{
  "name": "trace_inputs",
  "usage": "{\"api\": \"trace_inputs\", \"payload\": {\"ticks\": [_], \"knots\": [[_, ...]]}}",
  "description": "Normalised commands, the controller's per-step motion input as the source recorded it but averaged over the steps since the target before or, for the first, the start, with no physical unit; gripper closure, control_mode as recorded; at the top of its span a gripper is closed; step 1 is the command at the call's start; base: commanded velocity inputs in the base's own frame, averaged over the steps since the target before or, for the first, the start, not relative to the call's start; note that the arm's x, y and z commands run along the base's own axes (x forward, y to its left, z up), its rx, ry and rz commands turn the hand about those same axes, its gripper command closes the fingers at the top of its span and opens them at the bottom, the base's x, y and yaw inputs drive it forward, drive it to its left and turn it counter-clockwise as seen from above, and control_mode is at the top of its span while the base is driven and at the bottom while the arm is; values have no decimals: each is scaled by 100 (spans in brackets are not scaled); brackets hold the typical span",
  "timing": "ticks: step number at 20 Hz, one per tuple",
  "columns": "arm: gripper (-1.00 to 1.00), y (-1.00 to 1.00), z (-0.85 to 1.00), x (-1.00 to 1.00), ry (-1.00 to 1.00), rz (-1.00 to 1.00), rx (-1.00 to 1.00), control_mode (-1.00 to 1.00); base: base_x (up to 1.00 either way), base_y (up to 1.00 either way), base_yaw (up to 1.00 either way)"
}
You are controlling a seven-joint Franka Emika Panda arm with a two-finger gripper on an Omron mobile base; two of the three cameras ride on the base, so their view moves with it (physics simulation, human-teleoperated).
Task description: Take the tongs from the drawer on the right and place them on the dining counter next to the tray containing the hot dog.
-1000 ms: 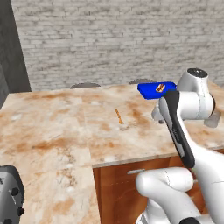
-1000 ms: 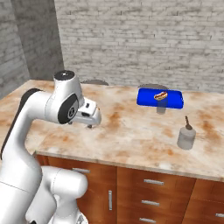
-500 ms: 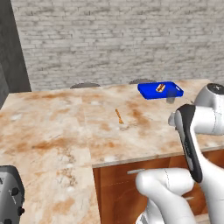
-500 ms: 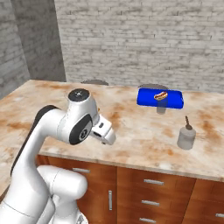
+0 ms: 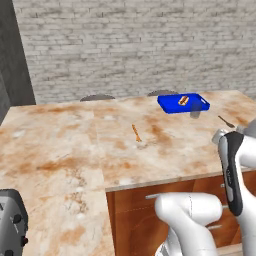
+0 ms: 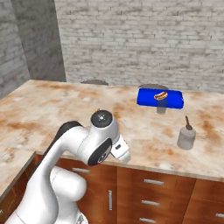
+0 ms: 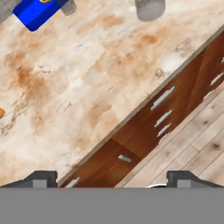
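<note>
Toaster: a dark appliance (image 5: 11, 222) sits at the near left in the left base view, no part of the job.
Orange stick: a thin orange stick (image 5: 136, 133) lies alone mid-counter, well apart from the tray; not the tongs.
Counter: the dining counter (image 6: 65, 109) is a broad beige top with rust marbling over reddish-brown cabinets.
Fingers: the gripper (image 7: 111, 177) hangs over the counter's front edge, its two fingers (image 7: 41, 178) spread wide with nothing between them.
Drawer: several drawers (image 6: 153, 183) with short silver handles stack below the counter edge, all shut as far as the views show; which one holds the tongs I cannot tell.
Tongs: not to be seen on the counter, so presumably inside a closed drawer.
Handling, judged: slim metal tongs should be light, stiff and slippery; best pinched across both arms near the middle, so they neither spring open nor tip.
Tray: the blue tray (image 6: 144, 98) lies at the counter's far side; the hot dog (image 6: 161, 94) rests inside it, the rest of the tray bare.
Cup: a small grey cup (image 6: 161, 107) stands just in front of the tray.
Jar: a grey jar (image 6: 187, 138) stands right of the tray, a dark-handled utensil (image 6: 187, 122) lying on the counter behind it.
</note>
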Motion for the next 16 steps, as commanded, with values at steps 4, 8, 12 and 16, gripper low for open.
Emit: {"api": "trace_inputs", "payload": {"ticks": [4,8,12,16], "knots": [[-100,-53,-22,0,-3,-31,18,-100,0,0,0],[-100,-48,-35,0,-10,-27,18,-100,0,0,0],[-100,-48,-45,-2,-15,-23,19,-100,0,0,0],[-100,-22,-44,-5,-15,-17,14,-100,0,0,0]]}}
